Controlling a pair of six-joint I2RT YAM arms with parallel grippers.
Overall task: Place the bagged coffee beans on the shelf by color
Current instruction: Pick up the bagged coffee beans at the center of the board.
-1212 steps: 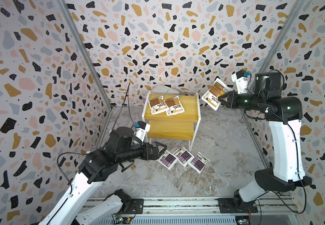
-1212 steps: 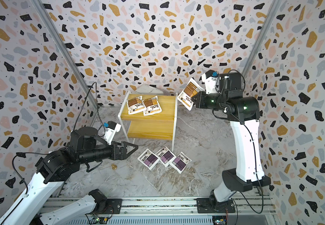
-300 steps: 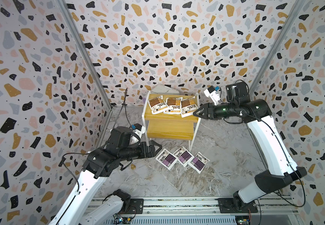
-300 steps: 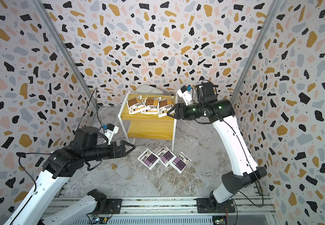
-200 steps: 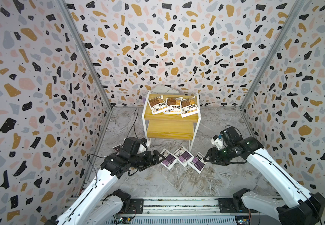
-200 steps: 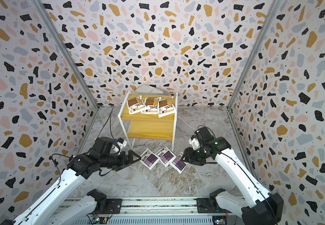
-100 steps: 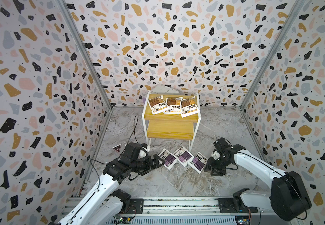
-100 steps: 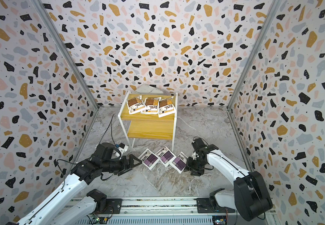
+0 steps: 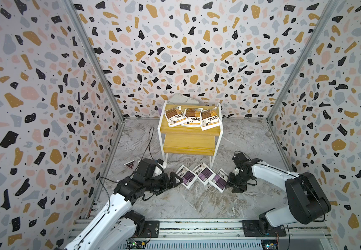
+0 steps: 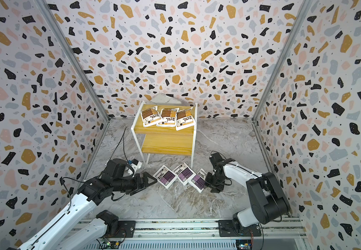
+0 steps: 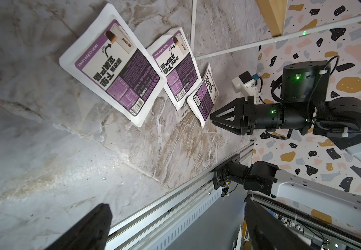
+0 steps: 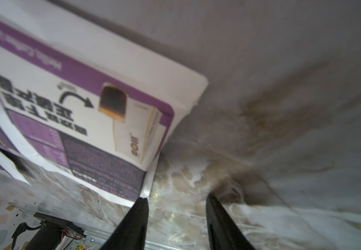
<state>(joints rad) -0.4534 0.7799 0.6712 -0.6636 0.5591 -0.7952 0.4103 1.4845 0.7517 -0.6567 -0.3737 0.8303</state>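
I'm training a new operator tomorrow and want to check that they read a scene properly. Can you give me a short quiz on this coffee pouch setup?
1. True or false: the lower board of the shelf already holds a pouch.
2. Which one is right at the edge of the rightmost purple pouch? A) the left hand B) the right hand
3. How many brown pouches lie on the top board?

Key: 1 false, it is bare. 2 B. 3 three.
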